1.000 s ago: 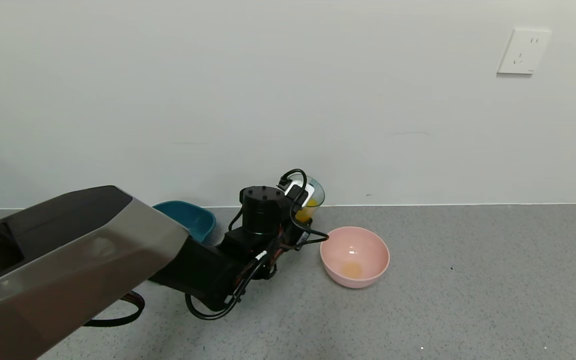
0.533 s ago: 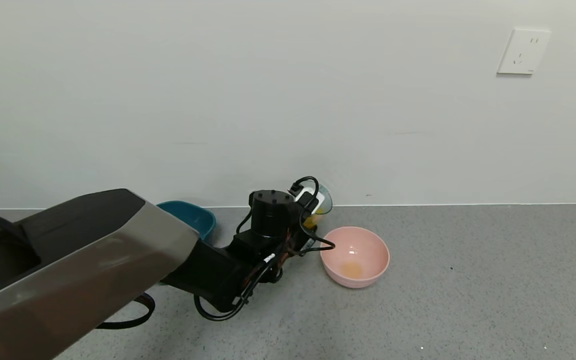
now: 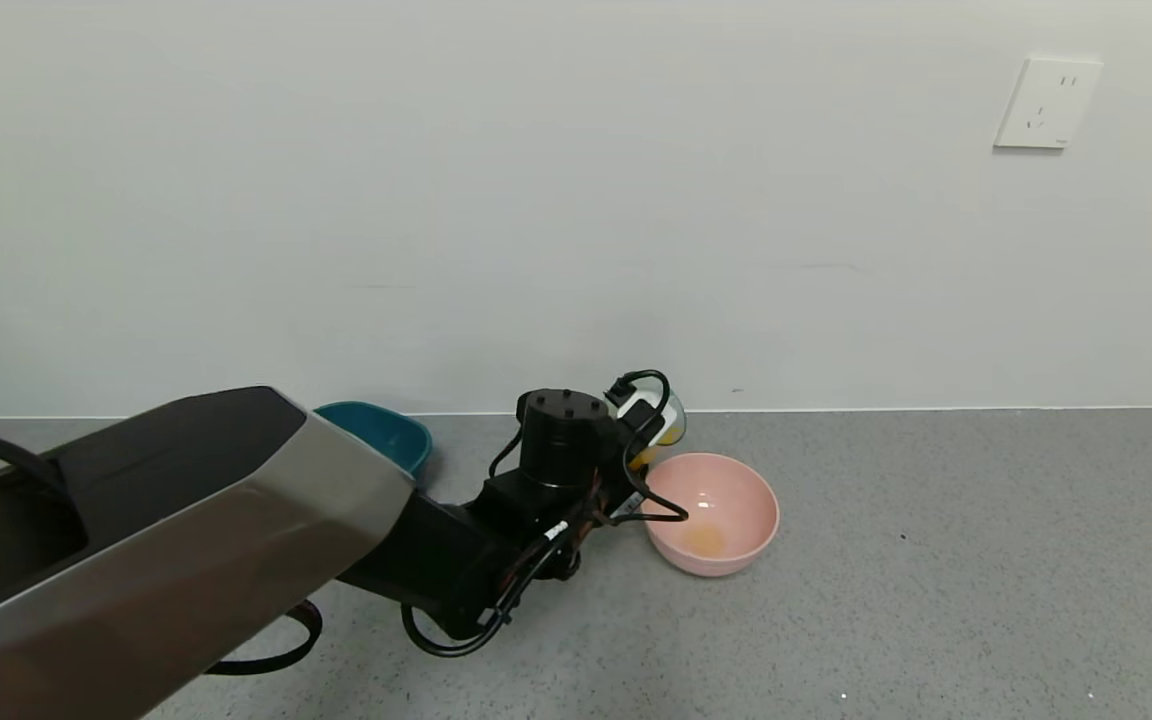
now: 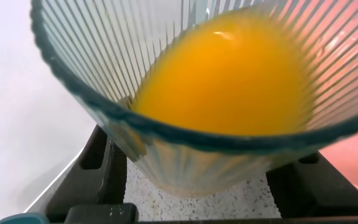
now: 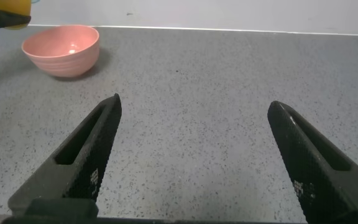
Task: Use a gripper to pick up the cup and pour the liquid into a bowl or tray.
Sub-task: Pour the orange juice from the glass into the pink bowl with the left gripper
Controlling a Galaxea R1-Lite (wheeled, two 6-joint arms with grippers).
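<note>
One cup [image 3: 664,424], one bowl [image 3: 712,514], one hand [image 3: 648,440]

Support surface: grey speckled floor [image 3: 936,600], meets white wall at rear. Items resting on it: pink bowl [image 3: 736,500], w/ small orange pool at bottom; dark teal tub [image 3: 391,435], near wall, partly hidden, well apart from bowl.
</note>
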